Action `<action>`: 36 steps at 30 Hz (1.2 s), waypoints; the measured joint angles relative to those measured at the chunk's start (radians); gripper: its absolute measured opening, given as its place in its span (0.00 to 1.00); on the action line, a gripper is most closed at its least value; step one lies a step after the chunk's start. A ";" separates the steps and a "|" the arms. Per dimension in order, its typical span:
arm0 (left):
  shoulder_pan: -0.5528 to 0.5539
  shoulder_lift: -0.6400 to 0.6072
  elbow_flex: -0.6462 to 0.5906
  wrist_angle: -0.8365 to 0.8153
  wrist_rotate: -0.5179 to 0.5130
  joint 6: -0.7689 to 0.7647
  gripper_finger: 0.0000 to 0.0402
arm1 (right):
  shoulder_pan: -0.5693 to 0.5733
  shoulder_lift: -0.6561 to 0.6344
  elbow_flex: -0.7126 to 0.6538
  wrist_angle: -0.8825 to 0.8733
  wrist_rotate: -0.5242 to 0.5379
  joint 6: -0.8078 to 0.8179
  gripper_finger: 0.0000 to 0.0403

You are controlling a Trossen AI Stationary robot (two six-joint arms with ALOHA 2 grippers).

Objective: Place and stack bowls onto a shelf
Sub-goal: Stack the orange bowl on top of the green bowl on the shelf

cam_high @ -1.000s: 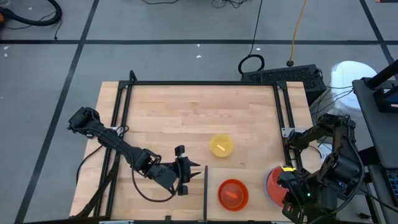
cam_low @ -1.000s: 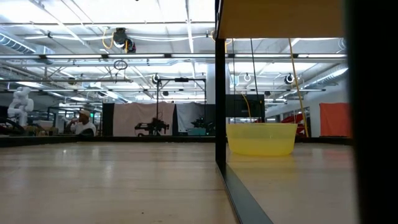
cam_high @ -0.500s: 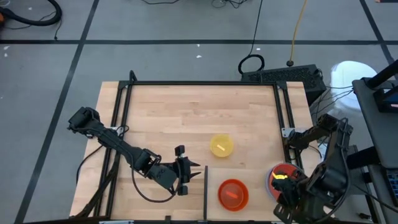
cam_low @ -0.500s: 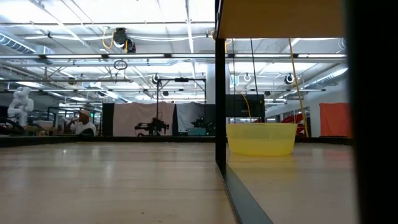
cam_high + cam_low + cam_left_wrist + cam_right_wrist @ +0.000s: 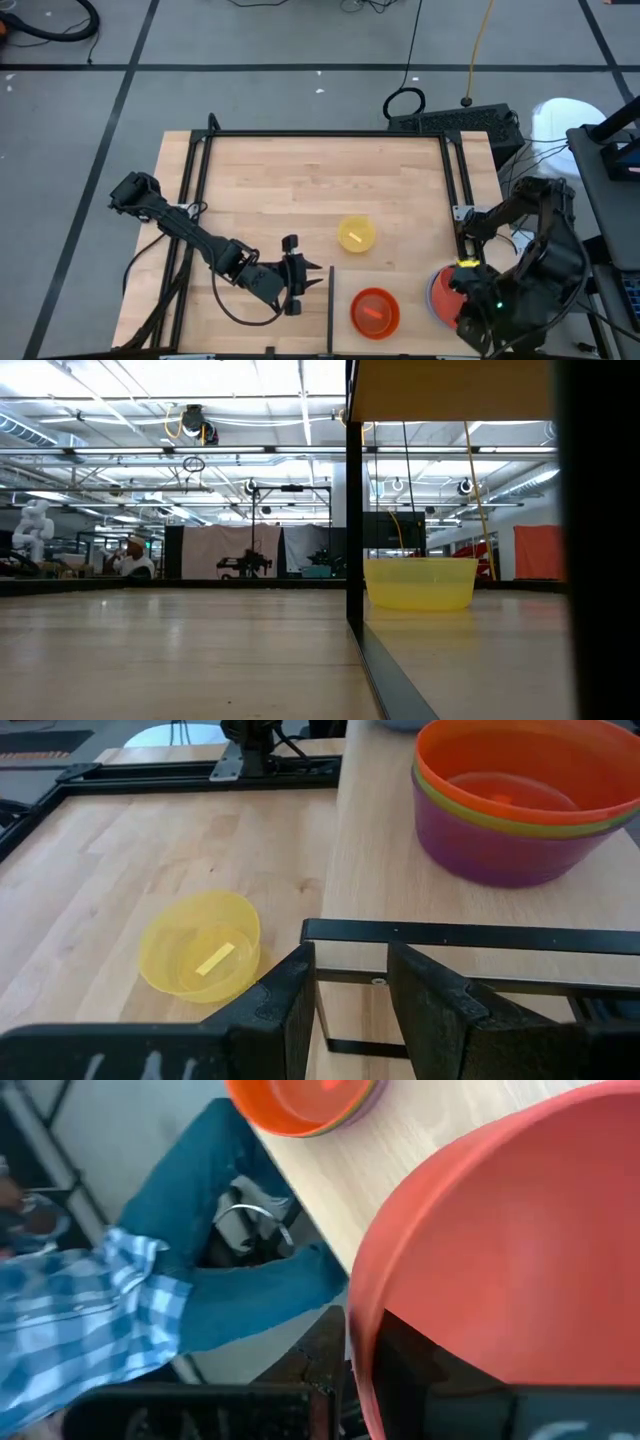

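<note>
The red bowl (image 5: 500, 1250) fills the right wrist view, and my right gripper (image 5: 465, 292) is shut on it at the shelf's right end, over a blue rim (image 5: 433, 290). A stack of orange, green and purple bowls (image 5: 520, 800) rests by its base on the pale shelf board (image 5: 380, 870). The yellow bowl (image 5: 357, 234) sits on the tabletop beyond the shelf. My left gripper (image 5: 350, 965) is open and waits on the table's left side of the dark divider (image 5: 330, 305), touching nothing. My right gripper holds the red bowl by its rim (image 5: 356, 1320), the wall between the two fingers, one dark finger (image 5: 420, 1370) inside the bowl and one outside. The arm hides the hold from above. Whether the bowl rests on the blue bowl below cannot be told.
A black frame rail (image 5: 470, 935) crosses just ahead of my left fingers. A person in jeans and a checked shirt (image 5: 120, 1300) stands at the table's near edge beside the shelf. The divider upright (image 5: 352, 510) cuts the low view. Bare tabletop (image 5: 300, 180) lies toward the far edge.
My right arm has swung a little toward the table's left and then back toward the right, carrying the red bowl with it, and stands about where it was a second ago. The left arm and the other bowls have kept still.
</note>
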 joint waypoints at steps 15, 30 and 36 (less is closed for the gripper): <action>-0.010 0.000 0.000 0.000 0.041 -0.026 0.33 | 0.018 -0.125 0.002 0.019 0.171 -0.344 0.10; -0.014 0.000 0.000 0.000 0.041 -0.036 0.33 | 0.128 -0.122 -0.440 0.676 0.811 -0.942 0.01; -0.014 0.000 0.000 0.000 0.041 -0.036 0.33 | 0.124 -0.151 -0.705 1.150 0.891 -1.167 0.00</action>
